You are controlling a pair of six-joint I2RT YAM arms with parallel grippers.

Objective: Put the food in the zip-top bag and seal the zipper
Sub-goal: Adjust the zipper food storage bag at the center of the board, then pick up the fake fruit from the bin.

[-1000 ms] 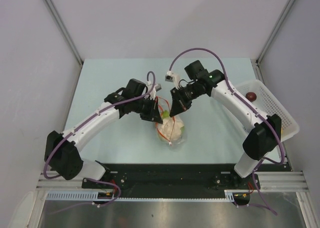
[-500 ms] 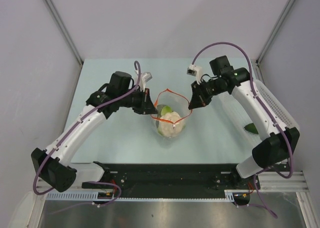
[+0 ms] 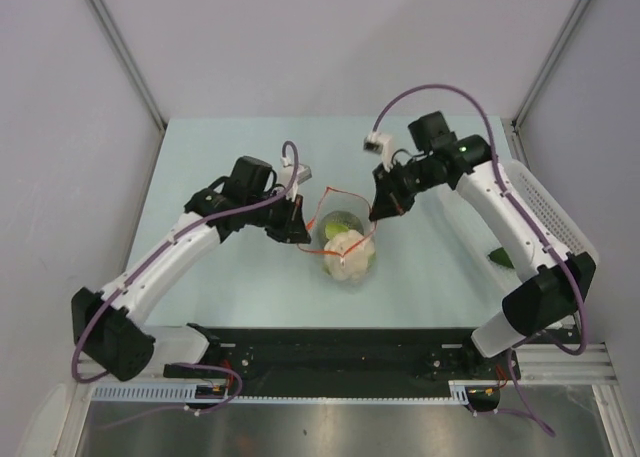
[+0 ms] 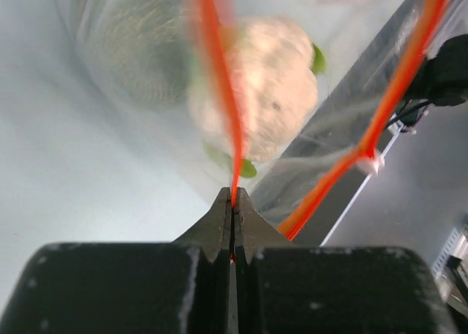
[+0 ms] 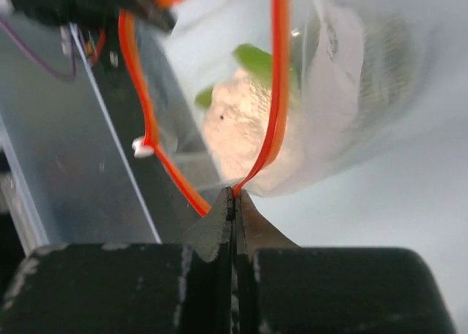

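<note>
The zip-top bag (image 3: 347,257) stands at the table's middle with its mouth held open as a loop. Inside lie a pale cream food piece (image 3: 347,245) and a lime green one (image 3: 339,222). My left gripper (image 3: 299,231) is shut on the left end of the orange-red zipper (image 3: 322,199). My right gripper (image 3: 377,216) is shut on its right end. In the left wrist view the left gripper (image 4: 232,197) pinches the zipper (image 4: 217,93) in front of the cream piece (image 4: 263,93). The right wrist view has the right gripper (image 5: 232,195) clamped on the zipper (image 5: 278,93), with the cream piece (image 5: 241,133) behind it.
A white perforated basket (image 3: 560,212) sits at the table's right edge under my right arm, with a green piece (image 3: 502,258) in it. The black base rail (image 3: 340,352) runs along the near edge. Grey walls close in the back and both sides.
A second ago the grippers were close together over a bulging bag with its mouth drawn narrow. They pulled apart and opened the mouth into a loop, then drew slightly inward again. Both stay shut on the zipper.
</note>
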